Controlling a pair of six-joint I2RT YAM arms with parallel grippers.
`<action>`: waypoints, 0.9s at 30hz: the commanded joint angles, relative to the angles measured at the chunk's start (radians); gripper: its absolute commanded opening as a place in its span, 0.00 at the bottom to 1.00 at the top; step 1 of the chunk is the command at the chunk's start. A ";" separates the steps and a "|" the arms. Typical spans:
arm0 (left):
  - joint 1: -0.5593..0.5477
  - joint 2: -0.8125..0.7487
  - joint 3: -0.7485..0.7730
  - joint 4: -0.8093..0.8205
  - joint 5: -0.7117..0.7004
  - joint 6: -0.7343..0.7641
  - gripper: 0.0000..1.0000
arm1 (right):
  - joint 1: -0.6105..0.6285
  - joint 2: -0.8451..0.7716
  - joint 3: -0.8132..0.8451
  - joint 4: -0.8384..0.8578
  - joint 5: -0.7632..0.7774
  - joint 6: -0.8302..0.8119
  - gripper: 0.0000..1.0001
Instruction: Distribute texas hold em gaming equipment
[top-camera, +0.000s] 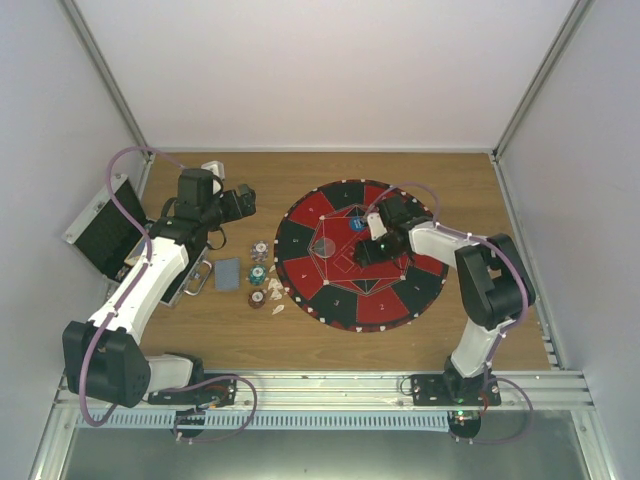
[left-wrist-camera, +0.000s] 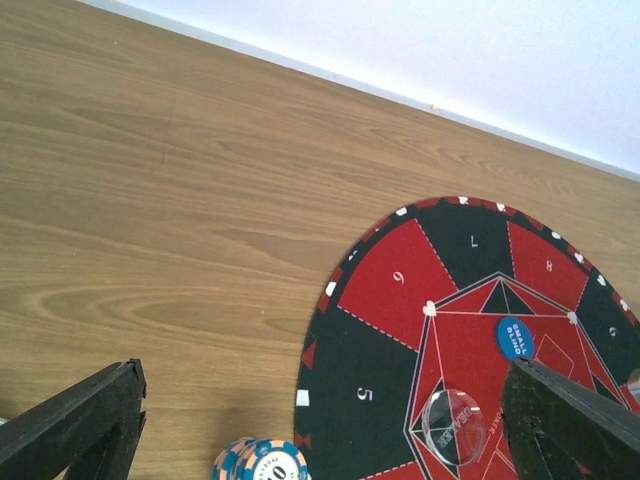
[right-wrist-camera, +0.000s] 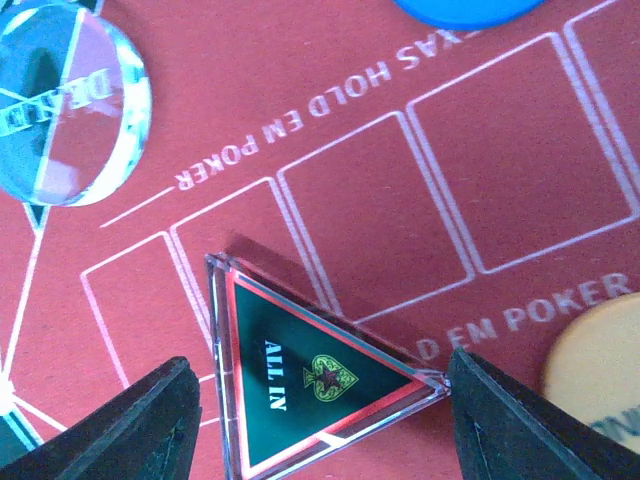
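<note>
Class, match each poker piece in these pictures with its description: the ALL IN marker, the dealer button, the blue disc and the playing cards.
Things:
1 ALL IN marker
2 dealer button
3 blue disc
4 playing cards

Descriptions:
A round and clear
B on the table, left of the mat
C triangular, between the fingers of the right gripper
D printed SMALL BLIND

Pairs: 1-C; 2-A; 3-D; 4-B

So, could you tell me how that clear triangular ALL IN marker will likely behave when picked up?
The ALL IN marker looks like thick clear plastic, so it is probably stiff and light. Its glossy bevelled edges may slip in the right claw. Lying flat on the mat, it seems unlikely to roll or tip.
</note>
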 joint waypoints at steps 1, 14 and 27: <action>-0.007 -0.010 -0.010 0.023 -0.010 -0.010 0.98 | 0.020 -0.002 -0.011 -0.006 -0.104 -0.025 0.68; -0.006 0.009 -0.011 0.024 0.019 -0.012 0.98 | 0.156 0.028 0.007 -0.024 -0.191 -0.023 0.67; -0.006 -0.003 -0.023 0.025 0.022 -0.011 0.98 | 0.224 -0.065 -0.040 -0.013 -0.014 -0.054 0.67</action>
